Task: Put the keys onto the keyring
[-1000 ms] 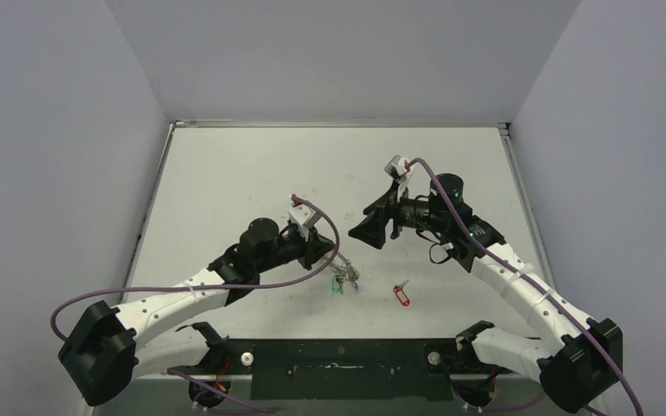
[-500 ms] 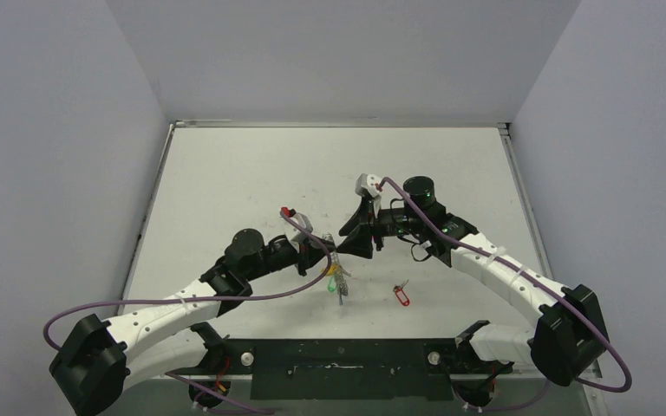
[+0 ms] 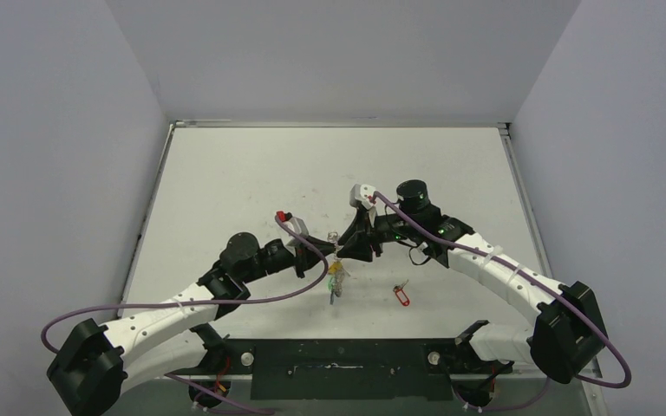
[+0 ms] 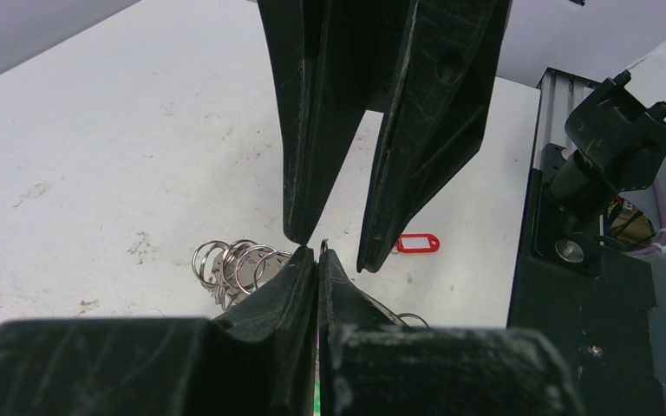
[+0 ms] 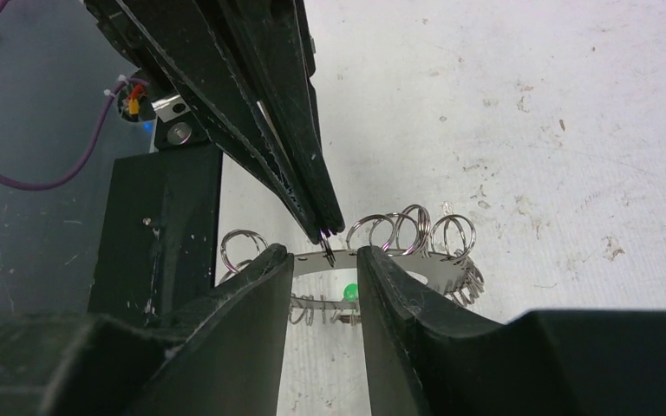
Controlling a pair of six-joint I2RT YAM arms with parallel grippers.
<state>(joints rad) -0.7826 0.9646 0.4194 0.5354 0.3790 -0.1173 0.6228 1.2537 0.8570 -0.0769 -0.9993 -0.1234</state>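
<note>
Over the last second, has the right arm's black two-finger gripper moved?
Yes. The right gripper has moved left and nearer, away from the white table's far edge.

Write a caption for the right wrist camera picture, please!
The left gripper pinches the rim of the keyring while the open right gripper straddles the same spot.

Right gripper (image 5: 323,253) is sitting with fingers spread, straddling the edge of the keyring (image 5: 425,263). Left gripper (image 5: 329,230) is reaching in from upper left, fingers pressed together, tips pinching that edge inside the gap. A green tag (image 5: 349,291) is showing just below. Scuffed white table (image 5: 529,104) is lying behind.
</note>
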